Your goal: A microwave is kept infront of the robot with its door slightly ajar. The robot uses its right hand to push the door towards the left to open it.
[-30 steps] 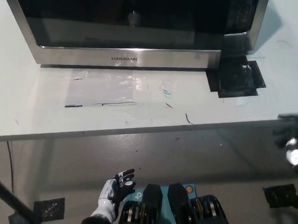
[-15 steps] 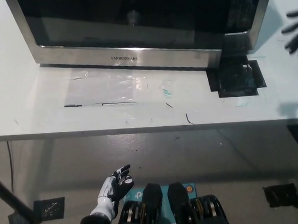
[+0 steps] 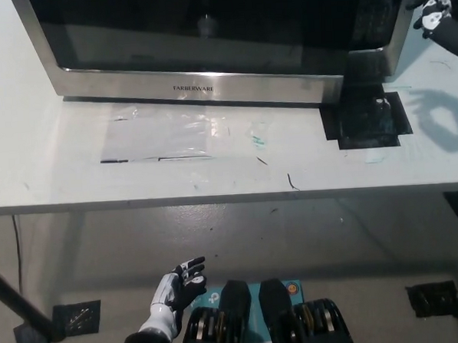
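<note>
Stainless steel frames the microwave (image 3: 206, 34) at the back of the pale bench (image 3: 44, 166); we read "FARBERWARE" along the lower edge of its dark door (image 3: 198, 23). The black right hand (image 3: 440, 14) hovers at the upper right, just beside the microwave's right edge, fingers partly curled, holding nothing. The white left hand (image 3: 181, 281) rests low, below the bench, fingers apart.

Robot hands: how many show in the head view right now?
2: the black right hand at top right beside the microwave, and the white left hand low, below the table edge.
</note>
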